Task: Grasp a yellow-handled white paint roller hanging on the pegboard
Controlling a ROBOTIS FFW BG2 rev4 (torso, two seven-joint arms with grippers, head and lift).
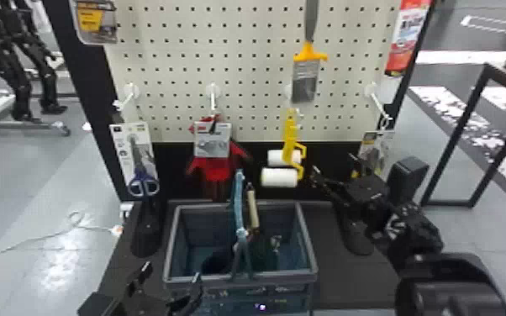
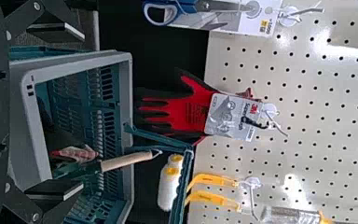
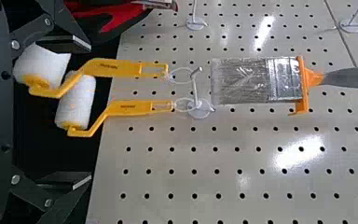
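Right arm (image 1: 445, 285) comes in at bottom right and runs up toward the pegboard (image 1: 243, 50). Right end effector (image 1: 333, 170): fingers spread wide, nothing pinched, level with the paint rollers (image 1: 279, 177) and just to their right.

Two paint rollers, both white with yellow handles, share one hook (image 1: 288, 93) near the middle of the pegboard's bottom row. One roller hangs slightly lower than the other, both in front of the black panel under the board.

Right wrist view: right end effector (image 3: 81, 112) faces the pegboard (image 3: 237, 177) with the paint rollers (image 3: 76, 102) inside the gap between its fingers, close to one finger (image 3: 70, 44). Can't tell whether that finger touches a roller. Paintbrush (image 3: 256, 80) with a yellow collar and grey handle hangs on the board just above the same hook.

Left end effector (image 1: 166, 290) sits low at bottom left, just in front of the basket (image 1: 239, 277), fingers also spread, empty. In the left wrist view, left end effector (image 2: 70, 109) looks over the basket (image 2: 23, 116) at the board. Wooden-handled tool (image 2: 121, 162) sticks up out of the basket.

Also on the pegboard: red-and-black gloves (image 1: 216, 166) one hook left of the rollers, carded scissors (image 1: 140, 168) at far left. Basket sits on the black desk (image 1: 336, 273) below the board.
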